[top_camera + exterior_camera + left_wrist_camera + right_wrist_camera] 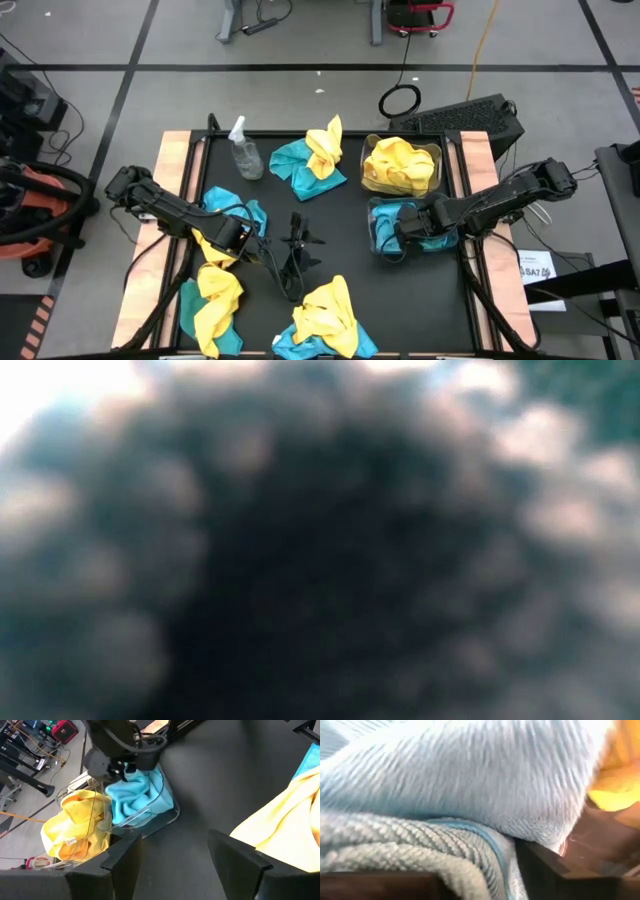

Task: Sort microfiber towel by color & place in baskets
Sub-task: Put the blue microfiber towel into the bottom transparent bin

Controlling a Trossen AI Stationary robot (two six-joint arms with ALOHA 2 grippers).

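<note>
Jaws of the right gripper [392, 232] down inside the teal basket [372, 212], pressed into blue cloth; partly parted and opening, the right wrist view showing mostly fuzzy teal towel [470, 780] up close against the fingers. Jaws of the left gripper [190, 850] plainly apart, empty, hovering over bare black mat [400, 300] near table centre, pointing toward three o'clock. From there, nearest loose towel: the yellow-over-teal heap [325, 320] at about five o'clock, lying just beside the fingers, its yellow edge also filling one side of the left wrist view [280, 830]. Long axis of that heap roughly nine-to-three across the front edge. Left arm clearly nearer to it, and to the yellow-and-teal pile [215, 300] at seven o'clock and the pile [235, 215] at nine o'clock under the left arm's forearm. Another mixed heap [315, 160] at twelve o'clock, beside the spray bottle [245, 150]. Containers: yellow basket [437, 150] at two o'clock, filled with yellow cloth only; teal one just in front of it, touching or nearly so, holding blue cloth only. Low view blocked by something blurred.
</note>
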